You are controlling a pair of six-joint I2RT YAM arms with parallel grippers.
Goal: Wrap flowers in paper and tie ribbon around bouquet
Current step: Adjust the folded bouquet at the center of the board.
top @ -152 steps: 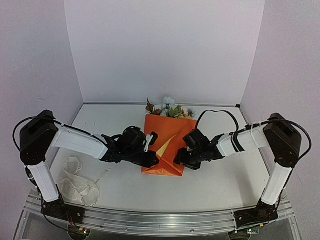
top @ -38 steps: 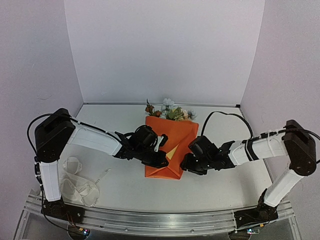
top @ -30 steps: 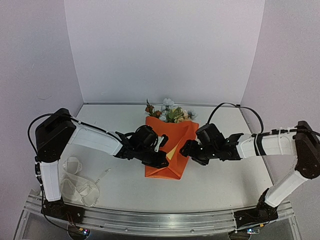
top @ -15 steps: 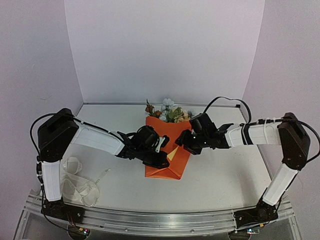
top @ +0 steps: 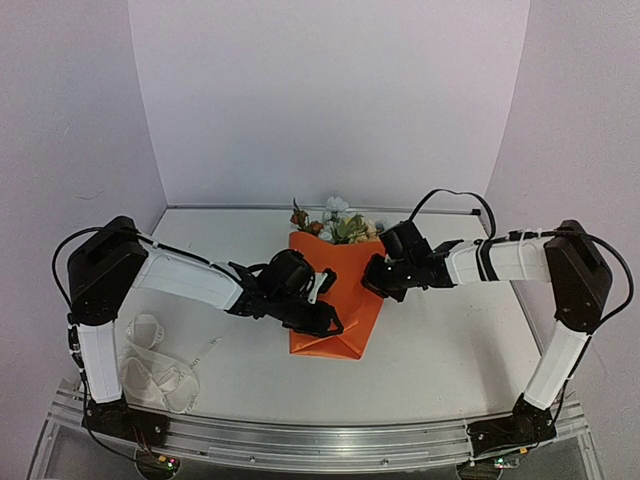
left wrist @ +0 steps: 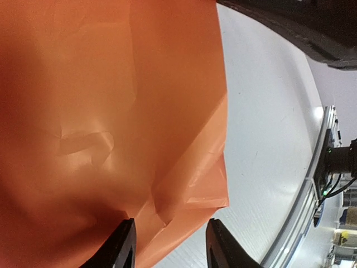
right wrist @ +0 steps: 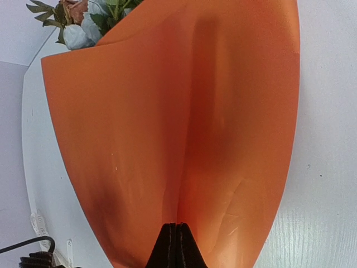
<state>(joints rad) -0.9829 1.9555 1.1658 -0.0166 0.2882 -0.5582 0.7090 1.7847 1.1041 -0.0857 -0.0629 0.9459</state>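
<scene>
From above, the orange paper (top: 335, 300) is being held folded over the flowers (top: 338, 222) on the table (top: 450, 350), heads poking out at the far end. In the left wrist view, the left gripper (left wrist: 170, 252) is being carried with fingers (left wrist: 124, 248) parted over the paper's corner, clamping nothing. In the right wrist view, the right gripper (right wrist: 176, 248) is being clenched on the raised fold (thin, light, quick to crease: probably best pinched at an edge, not the blooms). No writing is being shown.

White table (top: 450, 350), pale lilac walls (top: 330, 100)
</scene>
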